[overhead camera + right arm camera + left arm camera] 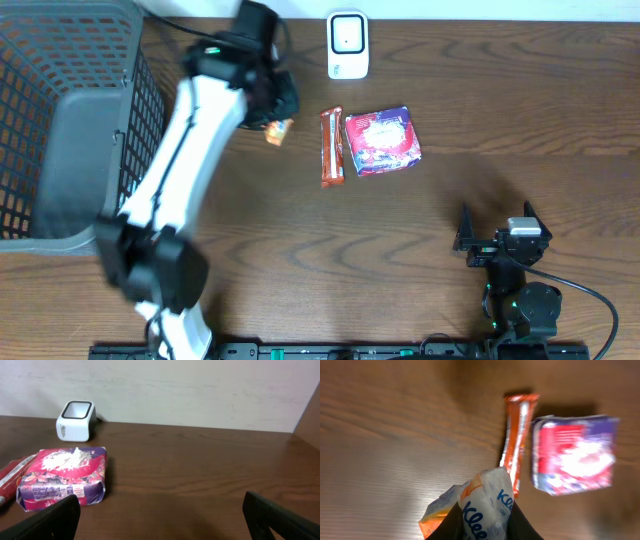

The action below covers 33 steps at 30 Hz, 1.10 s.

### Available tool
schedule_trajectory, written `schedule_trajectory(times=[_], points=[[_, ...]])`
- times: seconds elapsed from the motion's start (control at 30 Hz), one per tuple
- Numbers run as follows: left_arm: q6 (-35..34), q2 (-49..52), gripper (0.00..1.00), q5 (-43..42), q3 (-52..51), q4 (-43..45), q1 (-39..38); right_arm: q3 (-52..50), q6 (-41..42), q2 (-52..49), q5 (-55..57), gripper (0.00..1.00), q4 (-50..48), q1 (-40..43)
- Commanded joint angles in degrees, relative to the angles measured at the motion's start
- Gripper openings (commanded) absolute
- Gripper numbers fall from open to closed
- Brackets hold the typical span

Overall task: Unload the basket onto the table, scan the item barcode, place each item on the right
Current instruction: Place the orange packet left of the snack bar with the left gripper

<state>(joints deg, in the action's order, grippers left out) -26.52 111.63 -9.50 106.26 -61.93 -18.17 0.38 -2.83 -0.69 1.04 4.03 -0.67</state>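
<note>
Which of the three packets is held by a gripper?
The Kleenex pack, clamped in the left gripper; the orange bar and the purple packet lie free on the table.

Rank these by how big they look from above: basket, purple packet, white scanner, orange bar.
1. basket
2. purple packet
3. white scanner and orange bar: too close to rank. The bar is longer, the scanner wider.

The white-and-black left arm stretched forward from its base, leaning slightly rightward. Its black left gripper was pinched on a small white-and-orange tissue packet. The black right arm sat folded low, and the right gripper was spread wide, holding nothing.
</note>
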Motion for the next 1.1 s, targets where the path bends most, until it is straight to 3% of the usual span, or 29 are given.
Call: schedule_trajectory(times=[0.0,0.1,0.17,0.23,0.3,0.4,0.5,0.73,0.97,1.07], points=[[-6.67,6.25,0.07,1.66,-0.50,-0.11,-0.92,-0.07,-0.66,0.31,-0.09,0.99,0.24,0.48],[-9.66,11.80,0.08,1.42,-0.50,0.55,-1.05,-0.07,-0.66,0.31,-0.07,0.99,0.24,0.48],[-9.81,14.01,0.27,0.48,-0.50,1.01,-1.05,-0.07,-0.66,0.31,-0.09,0.99,0.24,0.48],[-9.77,14.73,0.38,-1.20,-0.50,1.79,-1.03,-0.07,-0.66,0.31,-0.07,0.99,0.24,0.48],[-9.44,14.36,0.71,-4.00,-0.28,2.95,-1.03,-0.07,-0.66,0.31,-0.09,0.99,0.24,0.48],[-7.30,12.98,0.74,-9.44,2.14,4.15,-0.74,-0.07,-0.66,0.31,-0.07,0.99,0.24,0.48],[-6.82,10.25,0.84,-12.24,6.14,4.15,0.09,-0.07,-0.66,0.31,-0.07,0.99,0.24,0.48],[-3.87,-2.29,0.83,-12.31,13.27,7.28,6.54,-0.07,-0.66,0.31,-0.07,0.99,0.24,0.48],[-3.06,-15.56,0.82,2.86,13.25,9.01,23.85,-0.07,-0.66,0.31,-0.09,0.99,0.24,0.48],[-2.84,-17.29,0.83,5.07,13.25,6.12,33.35,-0.07,-0.66,0.31,-0.07,0.99,0.24,0.48]])
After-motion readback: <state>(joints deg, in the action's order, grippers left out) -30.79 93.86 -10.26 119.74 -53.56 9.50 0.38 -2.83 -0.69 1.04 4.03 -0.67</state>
